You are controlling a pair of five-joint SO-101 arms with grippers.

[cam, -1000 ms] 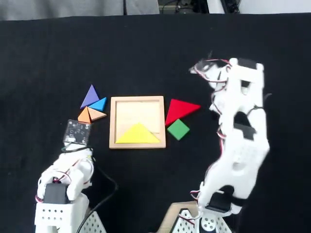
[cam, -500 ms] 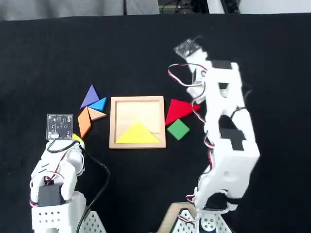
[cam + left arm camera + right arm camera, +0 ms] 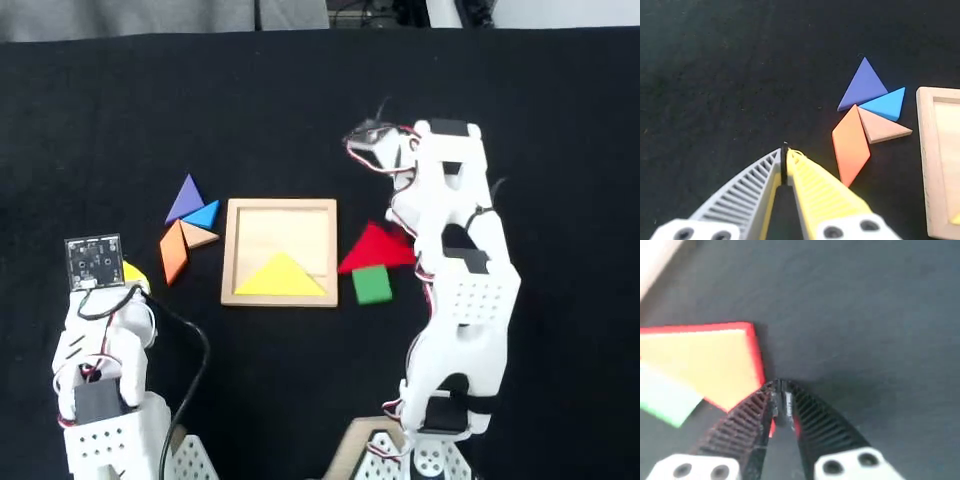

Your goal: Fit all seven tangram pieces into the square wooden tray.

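The square wooden tray (image 3: 228, 250) sits mid-table between the two arms. It holds one piece: a yellow triangle (image 3: 284, 275), long side along the tray's near rim, apex toward the centre. The bare tray floor beyond it is open.

Four pieces cluster off the tray's left rim, touching one another: a purple triangle (image 3: 186, 199) farthest out, then a blue triangle (image 3: 205, 214), a tan triangle (image 3: 200, 236) whose tip lies near the rim, and an orange parallelogram (image 3: 174, 251).

Off the right rim you find a red triangle (image 3: 372, 248) near the rim and a green square (image 3: 372, 285) just below it. You cannot tell whether they touch.

The left gripper (image 3: 785, 150) has its jaws closed on nothing. It hangs over bare black cloth, apart from the orange parallelogram.

The right gripper (image 3: 780, 389) has its jaws pressed together, tips at the red triangle's outer edge.

Open cloth lies beyond the tray and between the tray and the arm bases.
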